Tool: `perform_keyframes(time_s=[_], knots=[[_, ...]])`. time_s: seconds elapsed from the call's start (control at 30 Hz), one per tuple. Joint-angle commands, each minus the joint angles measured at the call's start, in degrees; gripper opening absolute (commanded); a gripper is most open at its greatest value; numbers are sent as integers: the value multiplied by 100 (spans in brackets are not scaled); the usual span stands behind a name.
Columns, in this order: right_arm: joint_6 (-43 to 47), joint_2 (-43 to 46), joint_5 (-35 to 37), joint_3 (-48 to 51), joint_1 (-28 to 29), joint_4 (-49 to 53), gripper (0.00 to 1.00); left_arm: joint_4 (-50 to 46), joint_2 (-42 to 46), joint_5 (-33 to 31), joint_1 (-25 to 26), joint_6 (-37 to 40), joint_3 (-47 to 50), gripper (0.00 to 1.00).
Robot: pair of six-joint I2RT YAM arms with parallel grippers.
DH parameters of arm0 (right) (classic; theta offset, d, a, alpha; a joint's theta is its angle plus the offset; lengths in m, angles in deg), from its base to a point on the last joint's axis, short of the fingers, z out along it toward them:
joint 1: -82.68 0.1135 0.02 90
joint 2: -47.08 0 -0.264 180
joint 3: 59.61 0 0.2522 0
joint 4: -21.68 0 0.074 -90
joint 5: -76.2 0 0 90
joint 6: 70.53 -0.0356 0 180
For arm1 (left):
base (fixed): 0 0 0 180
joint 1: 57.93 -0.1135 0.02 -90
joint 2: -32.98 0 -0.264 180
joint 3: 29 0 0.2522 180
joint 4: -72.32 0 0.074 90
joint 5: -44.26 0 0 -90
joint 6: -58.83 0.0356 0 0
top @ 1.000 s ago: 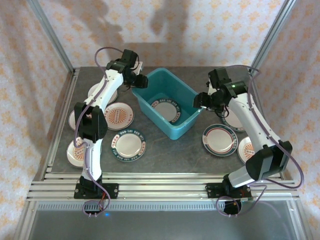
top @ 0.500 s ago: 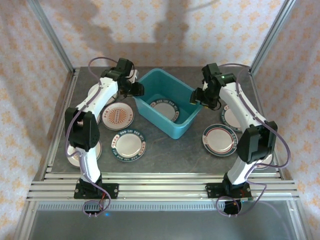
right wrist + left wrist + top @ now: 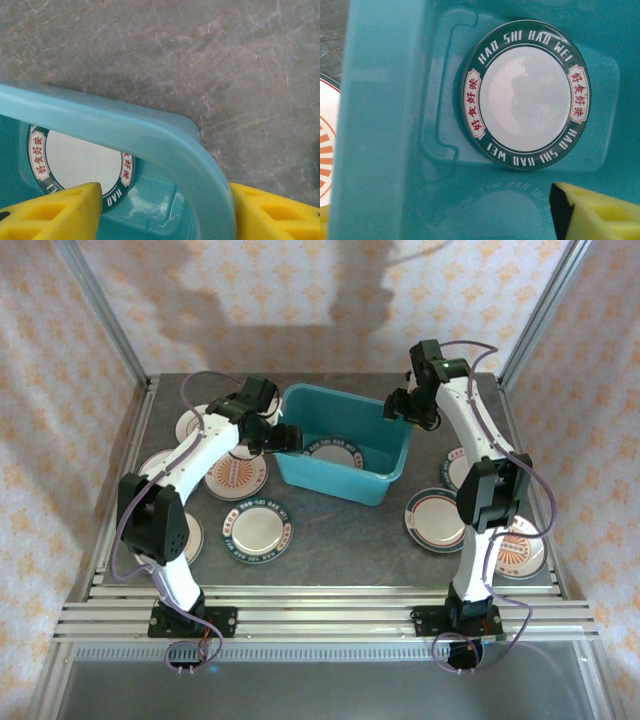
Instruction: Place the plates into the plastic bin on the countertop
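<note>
The teal plastic bin (image 3: 345, 475) stands mid-countertop (image 3: 340, 535) with one green-rimmed plate (image 3: 335, 452) flat on its floor. In the left wrist view this plate (image 3: 525, 95) reads HAO SHI HAO WEI. My left gripper (image 3: 285, 437) is open astride the bin's left wall (image 3: 385, 125), one yellow finger (image 3: 595, 215) inside. My right gripper (image 3: 397, 410) is open astride the rim (image 3: 165, 145) at the far right corner. Its outer finger (image 3: 270, 215) lies against the rim and its inner finger (image 3: 55, 212) hangs over the plate (image 3: 75, 160).
Several plates lie on the countertop left of the bin, among them an orange sunburst one (image 3: 237, 472) and a green-rimmed one (image 3: 255, 530). Three more lie to the right, the nearest red-ringed (image 3: 437, 518). Aluminium rails (image 3: 300, 615) line the near edge.
The bin has swung from a diagonal to nearly square with the table. Both grippers moved with it, and the left jaws have spread wider.
</note>
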Motion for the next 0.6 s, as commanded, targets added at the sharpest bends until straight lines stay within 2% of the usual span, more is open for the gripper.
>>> perform_keyframes(time_s=[0.0, 0.23, 0.43, 0.57], knots=[[211, -58, -35, -342, 13, 380, 66, 106, 481, -296, -25, 124, -110, 77], [150, 729, 470, 323, -137, 437, 71, -285, 233, -318, -347, 564, -785, 78], [7, 1200, -105, 1066, -88, 79, 72, -311, -300, -33, -376, 660, -1141, 77], [45, 1155, -585, 1200, 18, -73, 69, -128, -437, 336, -367, 514, -1081, 75]])
